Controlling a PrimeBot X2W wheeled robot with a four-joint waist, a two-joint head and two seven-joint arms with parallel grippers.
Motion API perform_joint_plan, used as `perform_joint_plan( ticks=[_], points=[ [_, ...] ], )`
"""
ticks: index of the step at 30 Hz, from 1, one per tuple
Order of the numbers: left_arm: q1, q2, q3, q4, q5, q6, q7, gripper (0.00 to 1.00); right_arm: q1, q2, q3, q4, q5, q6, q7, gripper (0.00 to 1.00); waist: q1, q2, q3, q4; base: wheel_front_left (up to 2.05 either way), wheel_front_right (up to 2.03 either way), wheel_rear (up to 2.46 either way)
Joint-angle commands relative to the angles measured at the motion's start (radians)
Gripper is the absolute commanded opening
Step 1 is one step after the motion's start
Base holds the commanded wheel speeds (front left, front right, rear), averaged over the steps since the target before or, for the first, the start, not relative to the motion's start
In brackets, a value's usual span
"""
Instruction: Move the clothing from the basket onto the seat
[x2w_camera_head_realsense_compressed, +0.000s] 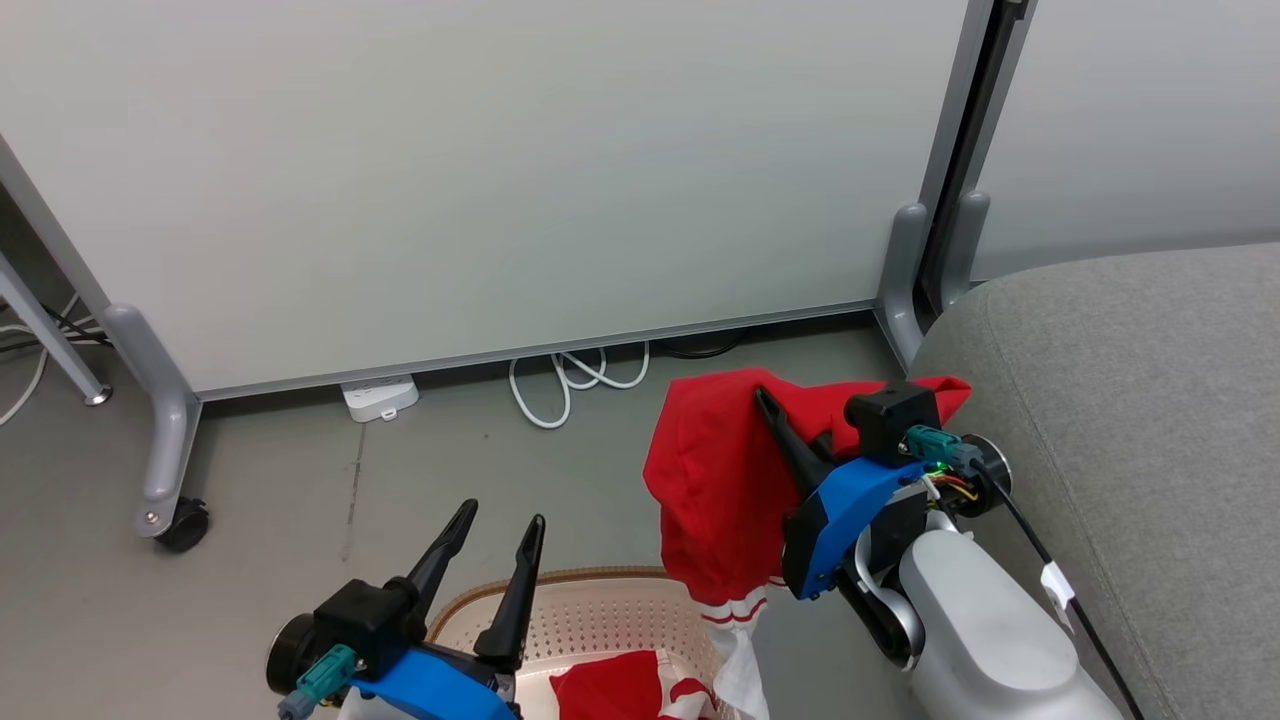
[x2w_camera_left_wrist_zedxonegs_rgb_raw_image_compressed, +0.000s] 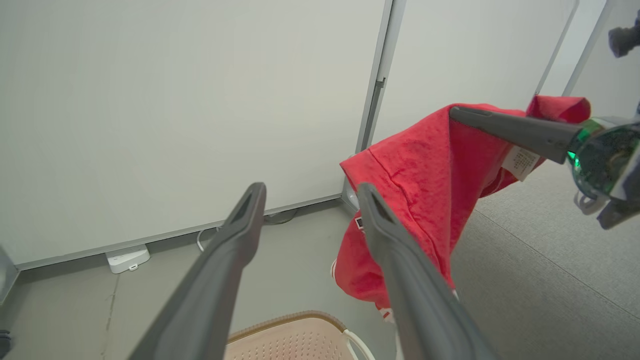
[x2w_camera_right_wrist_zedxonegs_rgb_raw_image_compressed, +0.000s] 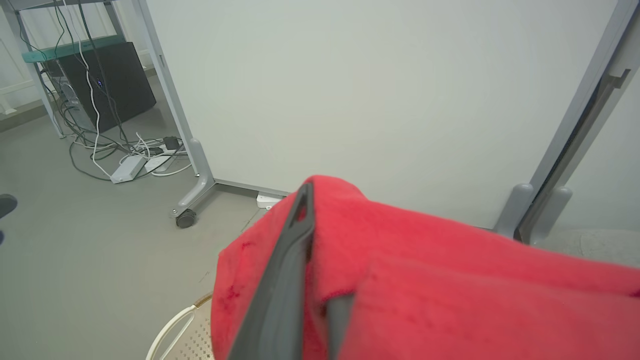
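Held garment: a bright red soft fabric garment (x2w_camera_head_realsense_compressed: 715, 480) with a white-striped hem is draped over the right gripper (x2w_camera_head_realsense_compressed: 775, 410). It hangs in the air above the far right corner of the basket, just beside the seat but not yet laid on it.
Right gripper: the fingers are pressed together on a bunched fold of the red garment.
Left gripper: on the left gripper (x2w_camera_head_realsense_compressed: 502, 515) the two long dark fingers are spread wide apart with nothing between them, above the basket's far left rim.
Basket: a cream-white perforated plastic basket (x2w_camera_head_realsense_compressed: 590, 625) with a brown woven-look rim stands on the floor, and more red-and-white clothing (x2w_camera_head_realsense_compressed: 610, 690) lies inside it.
Seat: a large light-grey upholstered sofa cushion (x2w_camera_head_realsense_compressed: 1130, 400) lies to the right of the hanging cloth.
Handling: the fabric is judged light, limp and unbreakable, so sagging and swinging are to be expected. A gathered fold near the top is judged the surest hold. The trailing hem could snag on the basket rim.
Hidden: one right finger is buried under cloth. The basket is cut off at the bottom edge, so the amount left cannot be told. The print on the sewn label (x2w_camera_left_wrist_zedxonegs_rgb_raw_image_compressed: 521, 162) is too small to read.
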Motion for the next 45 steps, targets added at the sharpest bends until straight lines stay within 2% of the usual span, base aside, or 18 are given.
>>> perform_joint_plan(
  ticks=[1, 7, 11, 18, 31, 39, 45],
  points=[
    [0.013, -0.006, 0.018, 0.002, 0.013, -0.010, -0.003, 1.00, 0.007, -0.001, -0.002, -0.008, 0.003, -0.001, 0.000, 0.00, -0.0001, -0.0001, 0.000, 0.002, 0.00, 0.00, 0.00],
    [0.031, -0.038, 0.078, 0.016, 0.065, -0.042, -0.003, 1.00, 0.011, -0.001, 0.001, -0.013, -0.003, -0.001, 0.003, 0.00, -0.0001, -0.0001, 0.002, -0.001, 0.00, 0.00, 0.00],
    [0.042, -0.055, 0.109, 0.019, 0.092, -0.056, -0.003, 1.00, 0.010, -0.001, 0.002, -0.016, -0.008, -0.001, 0.004, 0.00, -0.0001, -0.0001, 0.004, -0.027, 0.00, 0.00, 0.00],
    [0.043, -0.077, 0.148, 0.016, 0.127, -0.072, -0.003, 1.00, 0.008, -0.001, -0.007, -0.022, -0.027, -0.001, 0.009, 0.00, -0.0001, -0.0001, 0.011, -0.132, 0.00, 0.00, 0.00],
    [0.043, -0.112, 0.177, 0.022, 0.166, -0.087, -0.003, 1.00, 0.019, -0.001, -0.004, -0.039, -0.038, -0.001, 0.022, 0.00, -0.0001, -0.0001, 0.020, -0.388, 0.00, 0.00, 0.00],
    [0.031, -0.120, 0.174, 0.025, 0.174, -0.092, -0.003, 1.00, 0.030, -0.001, -0.006, -0.049, -0.029, -0.001, 0.022, 0.00, -0.0001, -0.0001, 0.031, -0.484, 0.00, 0.00, 0.00],
    [0.030, -0.121, 0.169, 0.030, 0.178, -0.092, -0.003, 1.00, 0.031, 0.000, -0.013, -0.053, -0.027, -0.001, 0.021, 0.00, -0.0001, -0.0001, 0.040, -0.506, 0.00, 0.00, 0.00]
  ],
)
